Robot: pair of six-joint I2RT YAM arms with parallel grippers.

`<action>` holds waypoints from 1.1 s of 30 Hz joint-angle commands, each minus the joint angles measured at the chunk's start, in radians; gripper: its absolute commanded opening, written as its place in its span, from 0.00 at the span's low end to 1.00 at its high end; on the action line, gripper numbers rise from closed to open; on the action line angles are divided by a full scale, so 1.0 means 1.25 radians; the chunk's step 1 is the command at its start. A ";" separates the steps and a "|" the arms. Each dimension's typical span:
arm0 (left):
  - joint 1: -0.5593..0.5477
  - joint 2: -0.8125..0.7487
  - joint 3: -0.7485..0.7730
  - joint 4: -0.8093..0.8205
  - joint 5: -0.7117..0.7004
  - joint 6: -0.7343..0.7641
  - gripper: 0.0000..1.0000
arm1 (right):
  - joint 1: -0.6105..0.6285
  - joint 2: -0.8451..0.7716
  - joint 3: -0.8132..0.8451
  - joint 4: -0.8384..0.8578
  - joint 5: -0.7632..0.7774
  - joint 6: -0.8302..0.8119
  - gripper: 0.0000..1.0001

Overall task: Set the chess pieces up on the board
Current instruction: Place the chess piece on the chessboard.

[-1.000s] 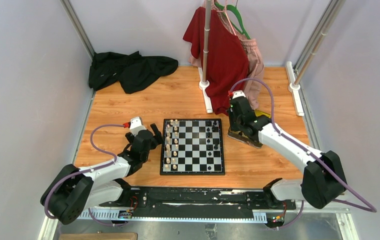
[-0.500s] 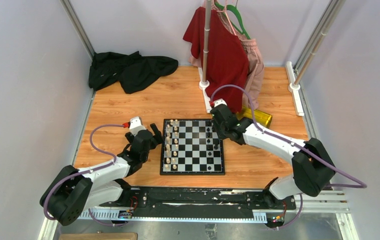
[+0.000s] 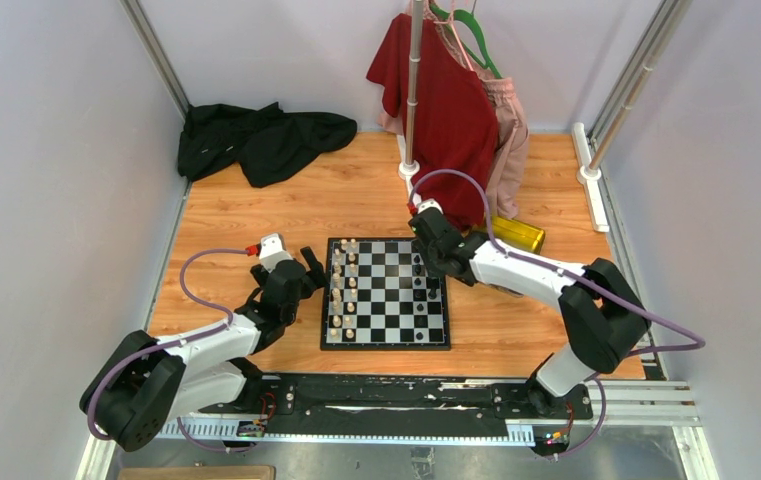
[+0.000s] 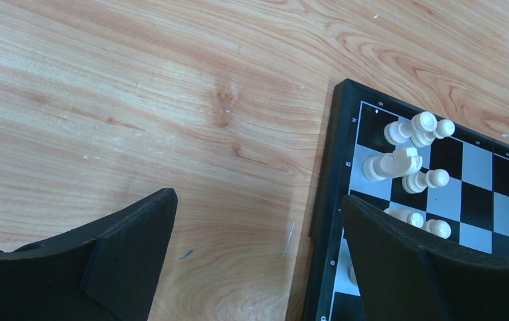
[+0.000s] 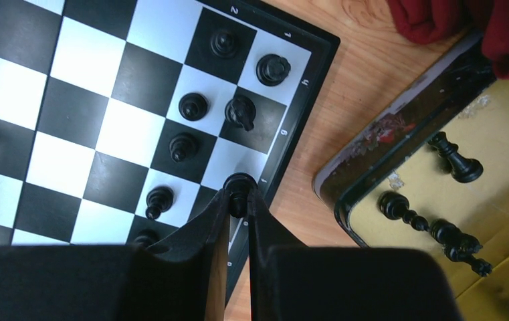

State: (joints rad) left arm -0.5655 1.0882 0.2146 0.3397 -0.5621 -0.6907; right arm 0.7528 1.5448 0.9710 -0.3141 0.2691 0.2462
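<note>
The board (image 3: 386, 300) was laid at the near middle of the table (image 3: 256, 210), between the two arms. The white pieces (image 4: 409, 144) were ranked in two files along its left edge, seemingly complete, though the count could not be made out. Along the right edge several black pieces (image 5: 193, 105) had been stood toward the far corner, with gaps left at the near end. One black piece (image 5: 239, 182) was pinched in the nearly closed jaws of the right gripper (image 5: 238, 198) at a right-edge square. Three more were seen on the tray (image 5: 419, 190) just beside the board — so the black side was judged about half done. The left gripper (image 4: 258, 204) was held wide open over the table by the board's left edge, with nothing in it.
</note>
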 commanded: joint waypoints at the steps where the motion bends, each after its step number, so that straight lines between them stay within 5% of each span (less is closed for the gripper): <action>1: -0.007 0.003 -0.006 0.022 -0.023 0.000 1.00 | 0.012 0.024 0.036 0.011 -0.005 -0.008 0.03; 22: -0.006 0.008 -0.010 0.029 -0.025 0.001 1.00 | 0.013 0.067 0.043 0.016 -0.008 -0.006 0.06; 33: -0.007 0.016 -0.009 0.031 -0.026 0.001 1.00 | 0.012 0.060 0.052 0.012 -0.018 -0.016 0.29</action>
State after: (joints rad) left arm -0.5655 1.0992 0.2146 0.3439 -0.5636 -0.6907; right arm 0.7528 1.6207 1.0031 -0.2920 0.2535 0.2398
